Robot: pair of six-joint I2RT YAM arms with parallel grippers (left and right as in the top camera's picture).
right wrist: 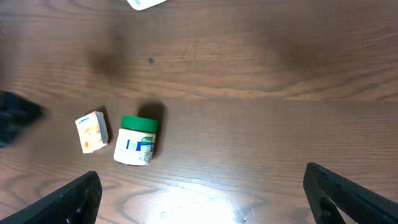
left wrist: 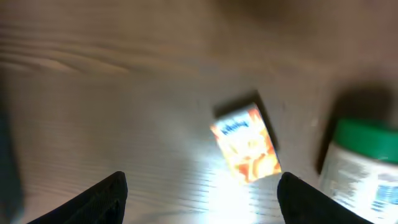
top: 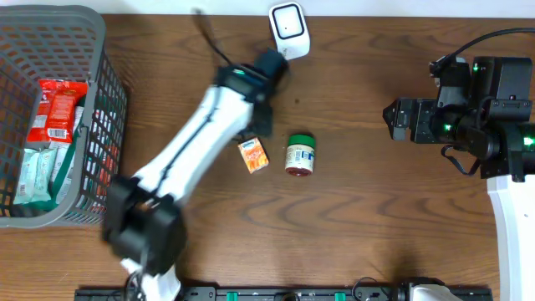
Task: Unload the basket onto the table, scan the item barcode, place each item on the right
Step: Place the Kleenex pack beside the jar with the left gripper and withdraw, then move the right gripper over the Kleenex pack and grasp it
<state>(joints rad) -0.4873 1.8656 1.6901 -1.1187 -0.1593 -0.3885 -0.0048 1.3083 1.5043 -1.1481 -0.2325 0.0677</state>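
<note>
Orange box (top: 253,155) lies beside the green-lidded jar (top: 300,154) — print unreadable — left end effector (left wrist: 202,180) and right end effector (right wrist: 200,174) both spread wide.

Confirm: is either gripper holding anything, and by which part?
Nothing held. Left gripper open, orange box lying on the table clear of its fingers; right gripper open, empty.

Empty left tool (left wrist: 202,194) spread wide, empty right tool (right wrist: 202,191) spread wide
</note>
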